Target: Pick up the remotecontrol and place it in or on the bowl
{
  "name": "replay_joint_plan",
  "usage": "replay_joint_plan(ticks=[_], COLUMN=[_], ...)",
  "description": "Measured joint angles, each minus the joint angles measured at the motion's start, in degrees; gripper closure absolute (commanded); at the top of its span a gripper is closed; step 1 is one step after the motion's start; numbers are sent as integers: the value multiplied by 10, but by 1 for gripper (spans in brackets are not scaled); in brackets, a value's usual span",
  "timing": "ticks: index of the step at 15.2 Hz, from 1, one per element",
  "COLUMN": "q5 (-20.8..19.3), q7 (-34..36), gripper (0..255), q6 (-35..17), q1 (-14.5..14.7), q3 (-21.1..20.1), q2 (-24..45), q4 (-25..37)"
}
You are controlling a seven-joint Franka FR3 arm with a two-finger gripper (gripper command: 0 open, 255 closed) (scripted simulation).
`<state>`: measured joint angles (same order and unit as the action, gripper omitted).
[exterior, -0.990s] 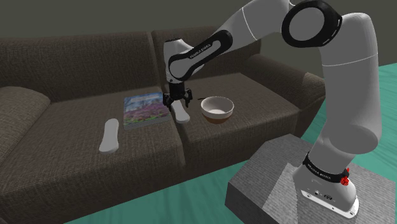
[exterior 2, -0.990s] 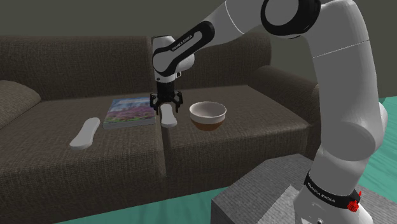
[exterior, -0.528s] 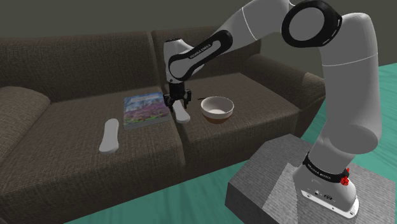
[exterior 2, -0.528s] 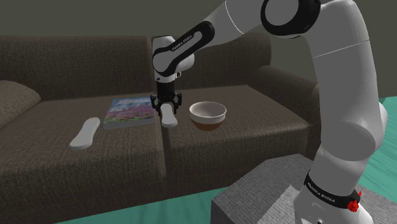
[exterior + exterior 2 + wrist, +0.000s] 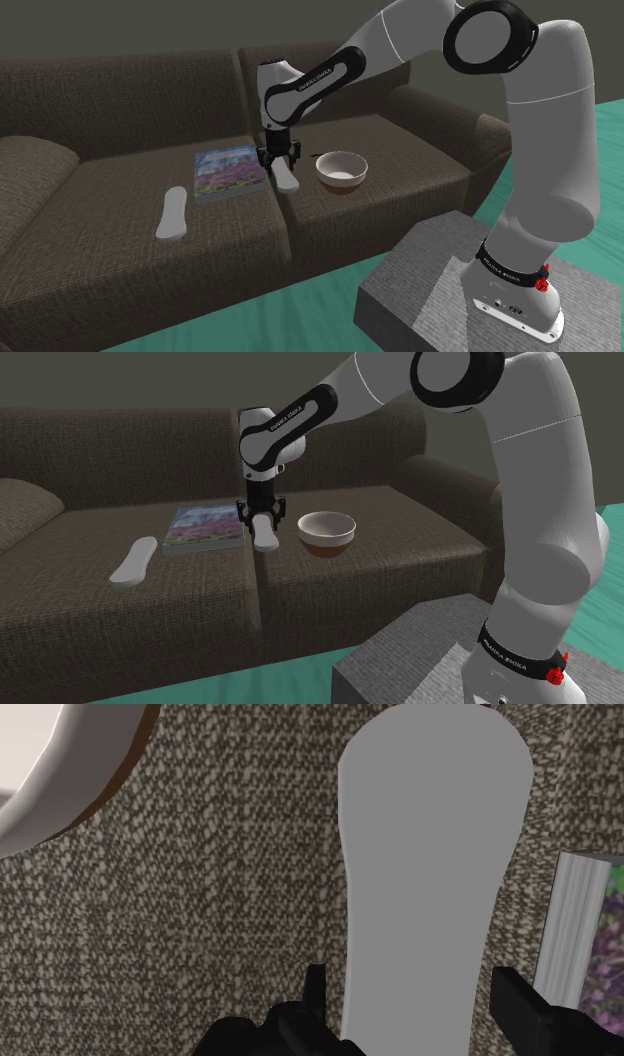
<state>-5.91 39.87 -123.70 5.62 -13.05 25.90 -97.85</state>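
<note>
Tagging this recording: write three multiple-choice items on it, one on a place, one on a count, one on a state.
1. The bowl sits: A on the sofa, B on the stand, C on the floor.
2. White remotes on the sofa: A one, B two, C three.
3. The gripper is: A shut on the bowl, B shut on nothing, C open astride a remote.
A, it rests on the sofa's seat; B, one lone remote, another under the gripper; C, fingers stand apart beside it.
</note>
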Motion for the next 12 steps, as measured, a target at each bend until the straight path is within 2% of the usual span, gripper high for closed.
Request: replay_joint_plan(ticks=[12], q5=[10], q7=[-6], gripper=[255], q6=[74], q1=[-2], q3=[-5], q2=[-32], q4=[43])
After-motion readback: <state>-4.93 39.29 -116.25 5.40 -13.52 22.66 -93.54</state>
